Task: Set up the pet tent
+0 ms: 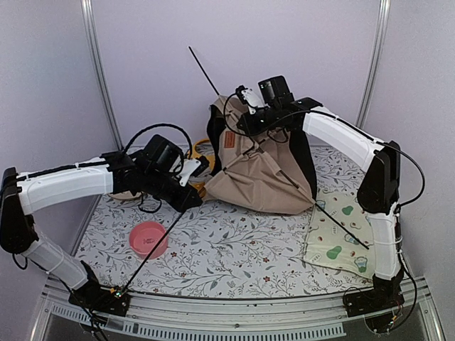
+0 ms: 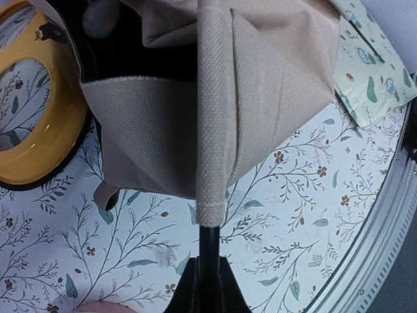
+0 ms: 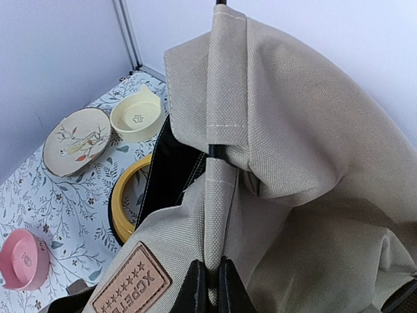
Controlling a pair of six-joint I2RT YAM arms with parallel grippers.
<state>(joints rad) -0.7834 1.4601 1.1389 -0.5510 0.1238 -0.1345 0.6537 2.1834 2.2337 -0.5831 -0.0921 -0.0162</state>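
Note:
The pet tent (image 1: pixel 259 170) is a half-raised heap of tan fabric at the back middle of the table, with a brown label patch (image 1: pixel 229 140) (image 3: pixel 130 287). Thin black poles stick out of it at the upper left, lower left and lower right. My left gripper (image 1: pixel 190 172) (image 2: pixel 208 282) is shut on the lower-left black pole (image 2: pixel 208 244), just below the end of a fabric sleeve (image 2: pixel 214 130). My right gripper (image 1: pixel 247 119) (image 3: pixel 213 287), high over the tent's top, is shut on a tan pole sleeve (image 3: pixel 220 195) with a pole inside.
A yellow feeder ring (image 2: pixel 32 124) (image 3: pixel 127 195) lies left of the tent. A pink bowl (image 1: pixel 148 238) sits front left. A cream mat (image 1: pixel 345 231) with green prints lies at the right. A plate (image 3: pixel 75 140) and a cream bowl (image 3: pixel 137 116) stand at the back left.

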